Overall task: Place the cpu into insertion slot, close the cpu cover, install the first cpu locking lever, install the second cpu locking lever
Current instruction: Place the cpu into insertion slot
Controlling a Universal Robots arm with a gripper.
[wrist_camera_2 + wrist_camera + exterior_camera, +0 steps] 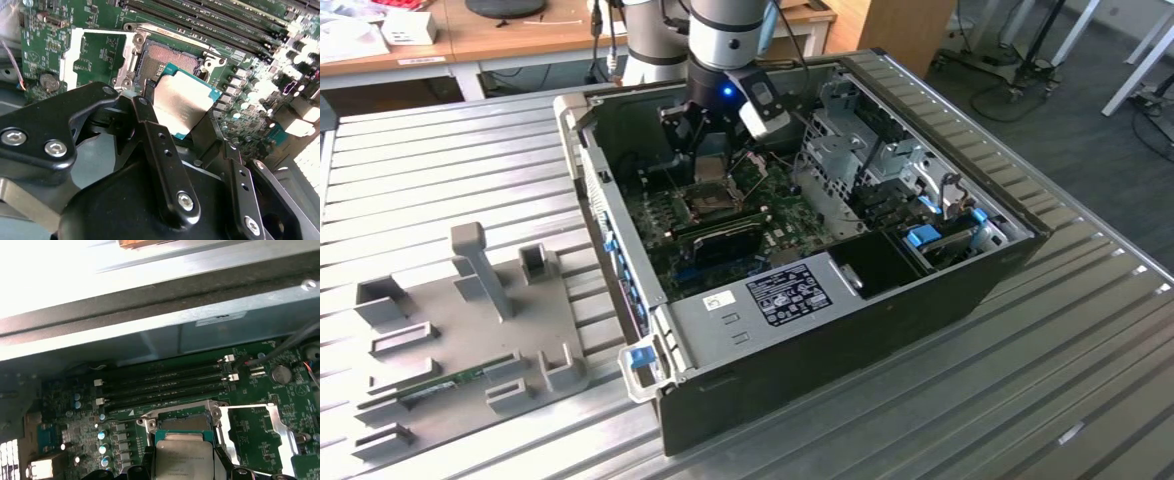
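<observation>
The claw (177, 114) grips the cpu (182, 107) by two opposite edges, flat side down over the insertion slot (167, 57), likely so it can seat squarely. The cpu cover (74, 55) stands swung open beside the slot, leaving the socket clear.

Cpu (182, 102) between gripper (175, 116) fingers, over slot (167, 56); cover (95, 52) flipped open beside slot; memory slots (215, 25) along another side.
</observation>
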